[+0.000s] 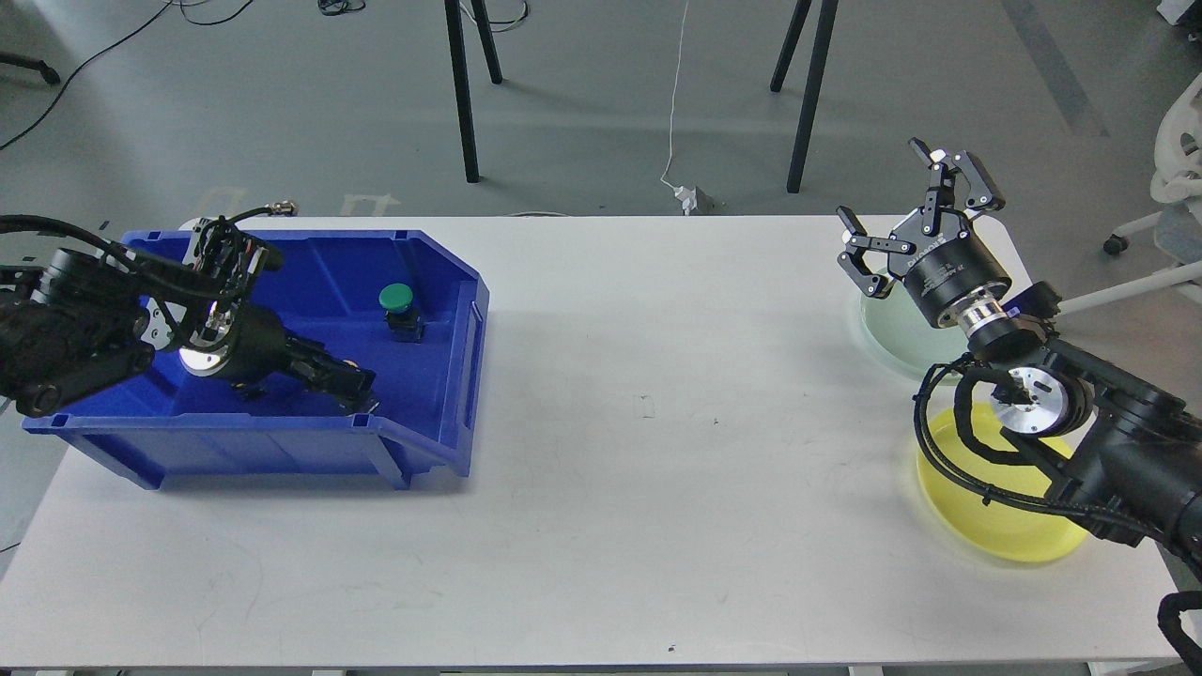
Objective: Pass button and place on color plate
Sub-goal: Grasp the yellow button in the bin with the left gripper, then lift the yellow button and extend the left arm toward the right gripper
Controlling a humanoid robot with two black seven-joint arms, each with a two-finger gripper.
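Head view, looking down on a long white table. At the left end sits a deep blue plastic bin with a sloped open front. Inside it, toward the back right, a green round-capped push button on a black base stands upright, apart from anything else.

The robot's black left arm comes in from the left edge and reaches down into the bin. The left gripper is low at the bin's front wall, near the right front corner, well forward of the green button. It is dark against the blue, its fingers cannot be told apart, and whether it is clenched or released cannot be told, nor whether it holds anything.

At the right end of the table lie two shallow round plates: a pale green plate toward the back and a yellow plate nearer the front. The right arm crosses over both. The right gripper is raised above the table's far right corner, fingers spread wide apart, grasping nothing.
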